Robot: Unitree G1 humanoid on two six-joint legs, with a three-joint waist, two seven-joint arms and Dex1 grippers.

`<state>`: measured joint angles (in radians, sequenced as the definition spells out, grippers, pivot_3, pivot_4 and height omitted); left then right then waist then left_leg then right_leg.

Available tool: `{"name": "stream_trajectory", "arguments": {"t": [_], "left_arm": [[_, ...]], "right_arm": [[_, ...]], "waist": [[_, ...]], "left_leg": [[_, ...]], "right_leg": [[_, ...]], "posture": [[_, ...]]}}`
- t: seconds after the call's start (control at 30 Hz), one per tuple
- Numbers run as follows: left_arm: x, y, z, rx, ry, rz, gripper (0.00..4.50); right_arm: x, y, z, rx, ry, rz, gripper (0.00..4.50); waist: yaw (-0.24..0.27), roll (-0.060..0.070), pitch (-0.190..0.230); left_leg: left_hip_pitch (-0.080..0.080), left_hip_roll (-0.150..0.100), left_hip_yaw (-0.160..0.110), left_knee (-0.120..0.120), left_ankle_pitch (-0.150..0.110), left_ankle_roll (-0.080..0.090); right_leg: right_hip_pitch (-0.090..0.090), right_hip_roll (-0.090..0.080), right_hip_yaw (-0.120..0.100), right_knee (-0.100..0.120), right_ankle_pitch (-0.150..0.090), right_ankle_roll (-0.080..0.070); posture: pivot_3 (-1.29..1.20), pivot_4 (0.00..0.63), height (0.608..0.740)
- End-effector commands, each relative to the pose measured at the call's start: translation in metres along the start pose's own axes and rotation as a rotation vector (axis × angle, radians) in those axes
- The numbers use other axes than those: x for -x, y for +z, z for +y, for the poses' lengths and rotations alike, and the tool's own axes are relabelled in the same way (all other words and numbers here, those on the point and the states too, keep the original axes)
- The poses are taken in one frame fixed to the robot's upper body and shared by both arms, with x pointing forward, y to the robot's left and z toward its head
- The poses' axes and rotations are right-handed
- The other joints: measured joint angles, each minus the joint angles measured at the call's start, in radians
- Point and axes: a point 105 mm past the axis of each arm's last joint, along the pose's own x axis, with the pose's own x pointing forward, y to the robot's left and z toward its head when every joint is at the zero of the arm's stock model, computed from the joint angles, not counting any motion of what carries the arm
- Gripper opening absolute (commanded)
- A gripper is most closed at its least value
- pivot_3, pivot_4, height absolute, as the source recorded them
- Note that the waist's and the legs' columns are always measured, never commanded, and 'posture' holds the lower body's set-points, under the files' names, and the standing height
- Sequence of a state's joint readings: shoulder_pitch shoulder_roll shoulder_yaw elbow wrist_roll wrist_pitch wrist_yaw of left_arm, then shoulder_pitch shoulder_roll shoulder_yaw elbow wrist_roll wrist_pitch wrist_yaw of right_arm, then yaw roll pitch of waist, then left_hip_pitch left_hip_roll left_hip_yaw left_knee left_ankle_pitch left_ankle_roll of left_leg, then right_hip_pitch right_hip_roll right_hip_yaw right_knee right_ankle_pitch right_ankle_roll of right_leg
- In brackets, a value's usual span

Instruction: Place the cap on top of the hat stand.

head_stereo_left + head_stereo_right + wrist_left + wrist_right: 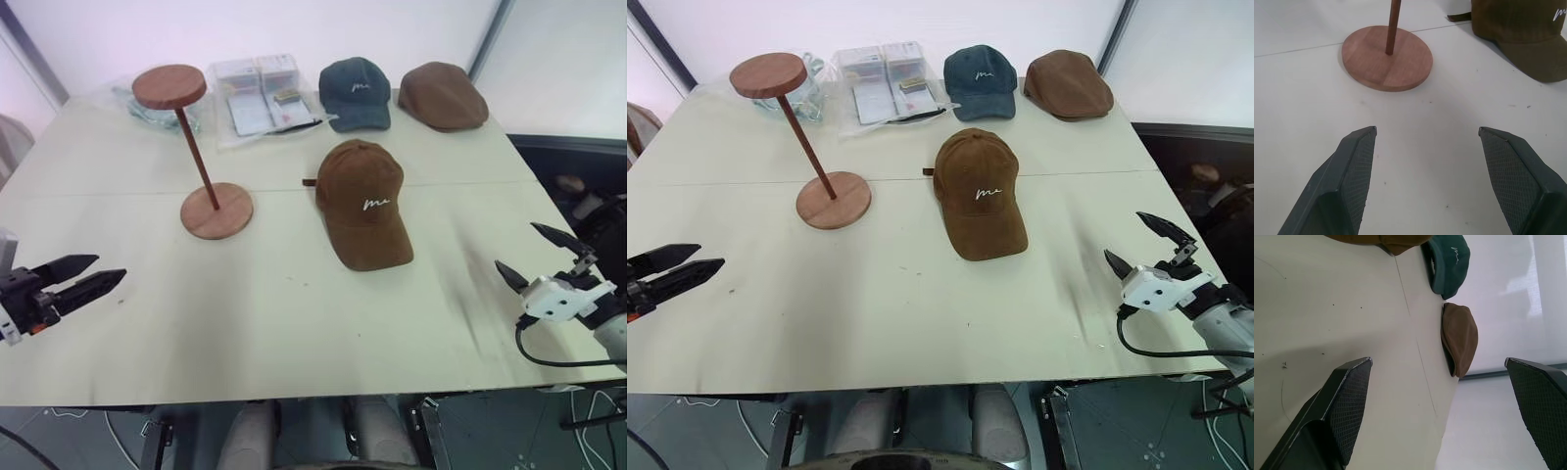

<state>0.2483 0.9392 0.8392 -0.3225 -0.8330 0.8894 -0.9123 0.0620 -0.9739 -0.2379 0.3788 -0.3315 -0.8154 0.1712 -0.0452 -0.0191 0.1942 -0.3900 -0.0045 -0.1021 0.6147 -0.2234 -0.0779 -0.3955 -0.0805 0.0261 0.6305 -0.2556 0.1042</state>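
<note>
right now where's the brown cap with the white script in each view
Left eye view: brown cap at table centre, brim toward the robot.
Right eye view: centre again, right of the hat stand.
Left wrist view: upper right corner, brim showing.
Right wrist view: a brown sliver at the top edge.
Shared landmark: the dark teal cap just behind it.

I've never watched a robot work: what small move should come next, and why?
Probably the right claw should reach in toward the cap. Both claws are open and empty at the table edges, the cap lies flat mid-table, and the stand top is bare.
</note>
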Motion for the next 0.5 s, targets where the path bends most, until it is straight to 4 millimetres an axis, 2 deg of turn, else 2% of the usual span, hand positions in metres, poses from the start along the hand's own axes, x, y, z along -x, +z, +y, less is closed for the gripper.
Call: {"name": "stream_trajectory", "arguments": {"t": [0.03, 0.2, 0.5], "left_arm": [[0.0059, 0.0037, -0.0013, -0.031, 0.013, 0.000, 3.49], [0.0074, 0.0006, -0.0012, -0.029, 0.015, 0.019, 3.49], [0.0052, 0.0073, -0.0008, -0.038, 0.010, -0.008, 3.49]], "right_arm": [[0.0009, 0.0030, -0.0088, 0.007, -0.022, -0.019, 4.45], [0.0021, 0.0027, -0.0083, 0.003, -0.020, -0.016, 4.45], [0.0009, 0.0044, -0.0075, 0.002, -0.021, -0.023, 4.45]], "waist": [[0.000, 0.000, 0.000], [0.001, 0.000, 0.000], [0.001, 0.000, 0.000]], "left_leg": [[0.000, 0.000, 0.000, 0.000, 0.000, 0.000], [0.000, 0.000, 0.000, 0.000, 0.000, 0.000], [0.000, 0.000, 0.000, 0.000, 0.000, 0.000]], "right_leg": [[0.000, 0.000, 0.000, 0.000, 0.000, 0.000], [0.000, 0.000, 0.000, 0.000, 0.000, 0.000], [0.000, 0.000, 0.000, 0.000, 0.000, 0.000]], "posture": [[0.00, 0.150, 0.740], [0.00, 0.150, 0.740], [0.00, 0.150, 0.740]]}}
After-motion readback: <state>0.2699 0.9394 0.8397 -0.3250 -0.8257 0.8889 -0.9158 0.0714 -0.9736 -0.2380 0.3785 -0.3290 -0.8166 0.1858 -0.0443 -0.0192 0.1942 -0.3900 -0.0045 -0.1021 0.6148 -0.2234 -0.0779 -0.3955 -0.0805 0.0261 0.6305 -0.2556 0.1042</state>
